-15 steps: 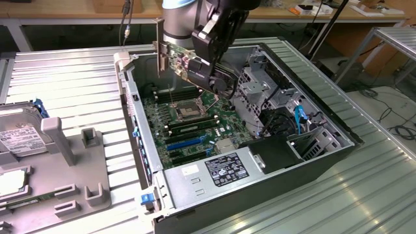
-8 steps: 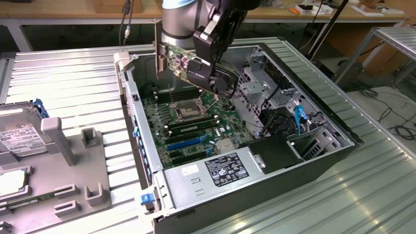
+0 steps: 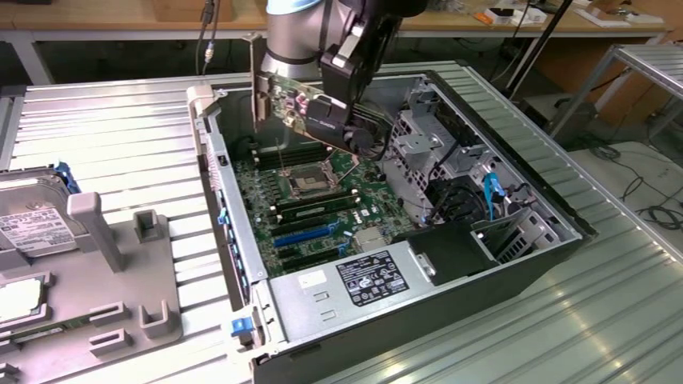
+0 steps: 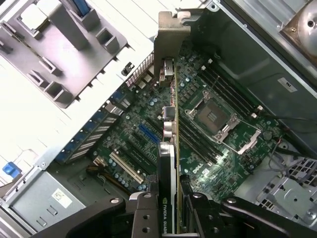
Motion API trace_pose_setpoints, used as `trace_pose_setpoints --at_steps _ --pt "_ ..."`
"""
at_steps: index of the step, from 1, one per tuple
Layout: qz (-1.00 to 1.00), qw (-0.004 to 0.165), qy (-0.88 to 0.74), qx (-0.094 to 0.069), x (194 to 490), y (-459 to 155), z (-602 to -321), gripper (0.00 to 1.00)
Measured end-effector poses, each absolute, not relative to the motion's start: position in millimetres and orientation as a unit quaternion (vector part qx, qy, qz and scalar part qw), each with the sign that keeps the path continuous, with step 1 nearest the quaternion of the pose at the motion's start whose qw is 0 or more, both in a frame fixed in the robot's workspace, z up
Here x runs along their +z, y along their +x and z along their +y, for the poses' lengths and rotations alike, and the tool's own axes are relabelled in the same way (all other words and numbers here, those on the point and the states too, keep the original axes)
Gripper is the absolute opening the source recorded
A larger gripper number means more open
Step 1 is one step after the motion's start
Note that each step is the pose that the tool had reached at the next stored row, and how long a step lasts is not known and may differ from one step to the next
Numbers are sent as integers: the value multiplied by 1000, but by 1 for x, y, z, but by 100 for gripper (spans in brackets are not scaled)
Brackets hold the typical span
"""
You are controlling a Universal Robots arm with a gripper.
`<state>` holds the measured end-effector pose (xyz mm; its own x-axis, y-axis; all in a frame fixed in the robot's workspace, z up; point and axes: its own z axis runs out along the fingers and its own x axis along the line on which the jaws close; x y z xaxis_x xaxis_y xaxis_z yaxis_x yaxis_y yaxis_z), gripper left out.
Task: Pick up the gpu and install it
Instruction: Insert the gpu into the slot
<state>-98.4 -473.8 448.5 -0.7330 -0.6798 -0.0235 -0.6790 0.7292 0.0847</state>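
Note:
The gpu (image 3: 290, 98) hangs in the air above the open computer case (image 3: 513, 200), with its silvery end bracket (image 3: 256, 80) toward the exterior view's left. My gripper (image 3: 339, 120) is shut on the card's far end. In the wrist view the gpu (image 4: 171, 124) is seen edge-on, running away from my gripper (image 4: 171, 210) to its bracket (image 4: 171, 37). The black fingers (image 4: 146, 210) press on both of its faces. The card hovers over the motherboard (image 4: 148, 148) beside the CPU socket (image 4: 215, 116), clear of the expansion slots (image 3: 304, 236).
A power supply (image 3: 363, 280) sits at the near end of the case, and a drive cage (image 3: 427, 136) with cables at the exterior view's right. Left of the case stands a grey fixture tray (image 3: 117, 272) holding a hard drive (image 3: 32, 224). All rests on ribbed metal tables.

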Motion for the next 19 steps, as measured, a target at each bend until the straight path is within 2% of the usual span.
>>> trace_pose_setpoints --at_steps 19 --pt "-906 7 420 -43 449 -98 -474 27"
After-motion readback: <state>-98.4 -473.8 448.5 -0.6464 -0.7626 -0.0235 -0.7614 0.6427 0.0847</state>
